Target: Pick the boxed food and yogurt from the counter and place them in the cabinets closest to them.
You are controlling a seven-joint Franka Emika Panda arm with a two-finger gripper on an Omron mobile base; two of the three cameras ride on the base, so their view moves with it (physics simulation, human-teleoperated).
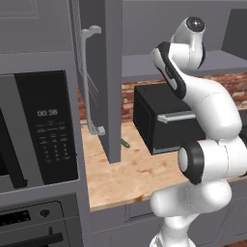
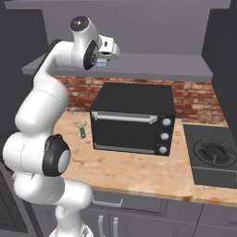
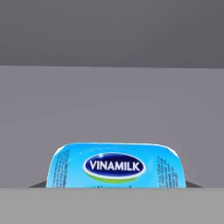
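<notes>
A: Big stuff first? Grey cabinets (image 2: 139,28) across the top of the right base view, shelf edge running under them. Tan bench (image 2: 134,171) below, black toaster oven (image 2: 133,118) mid-frame.

B: Arm (image 2: 39,99) rears up at left, elbow high, wrist bent toward the shelf at upper left. Pincer (image 2: 102,60) sits above the shelf lip.

A: Yogurt (image 3: 114,168)?

B: Bottom centre of the hand view, blue label facing the cam, grey cabinet interior behind it. Pincer looks narrowed on the yogurt; pads themselves aren't clear, so that's my read, not certain.

A: Risks?

B: Letting go too near the lip, prob. Cup could tip or roll off onto the bench. Also wrist clipping the shelf edge if it pushes in low.
</notes>
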